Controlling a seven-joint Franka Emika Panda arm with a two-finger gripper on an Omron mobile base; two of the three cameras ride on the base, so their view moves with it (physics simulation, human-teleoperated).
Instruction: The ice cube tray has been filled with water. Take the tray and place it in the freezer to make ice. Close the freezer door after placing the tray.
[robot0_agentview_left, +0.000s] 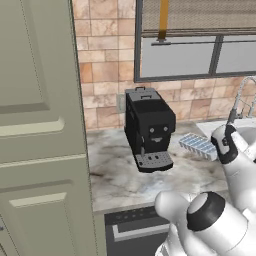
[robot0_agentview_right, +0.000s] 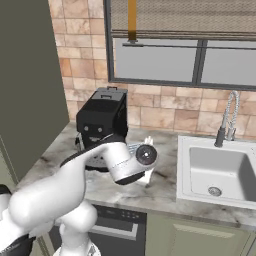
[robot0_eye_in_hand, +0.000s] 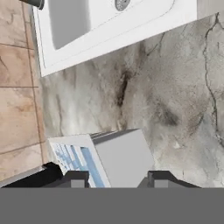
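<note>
The ice cube tray (robot0_agentview_left: 196, 144) lies flat on the marble counter, to the right of the coffee machine (robot0_agentview_left: 149, 127). It is white, with pale blue water (robot0_eye_in_hand: 81, 158) in its cells. In the left base view the arm's wrist hangs over the tray's right end. In the hand view the tray (robot0_eye_in_hand: 124, 155) fills the space between the two dark fingertips of my gripper (robot0_eye_in_hand: 118, 180). One tip stands on each side of its near end, very close to it. Whether they press on it I cannot make out. The freezer and the freezer door are out of view.
A white sink (robot0_agentview_right: 182, 165) with a coiled faucet (robot0_agentview_right: 227, 117) sits in the counter right of the tray. The black coffee machine (robot0_agentview_right: 102, 122) stands close on its left. A tall pale green cabinet (robot0_agentview_left: 40, 150) bounds the counter's left end, and a dishwasher front (robot0_agentview_left: 135, 227) lies below.
</note>
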